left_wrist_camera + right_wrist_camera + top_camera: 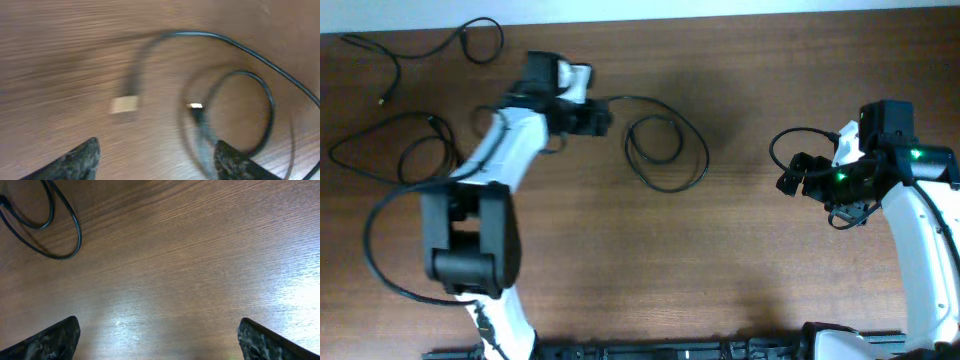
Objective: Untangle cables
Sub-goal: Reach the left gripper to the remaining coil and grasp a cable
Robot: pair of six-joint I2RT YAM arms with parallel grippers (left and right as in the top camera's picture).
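One black cable (655, 162) lies as a loose double loop at the table's middle. My left gripper (598, 118) is open just left of it. The left wrist view is blurred: the loop (272, 107) and a pale plug end (125, 104) lie ahead of the open fingers (155, 162), and the right finger is close to the cord. A second cable (397, 70) trails at the far left corner. A third (430, 120) loops beside the left arm. My right gripper (790, 180) is open and empty at the right (162, 340), with the loop (77, 235) off to its left.
The left arm's body and base (470, 240) cover the left front of the table, with its own black wire curving around it. The right arm (920, 230) stands at the right edge. Bare wood lies between the middle loop and the right gripper.
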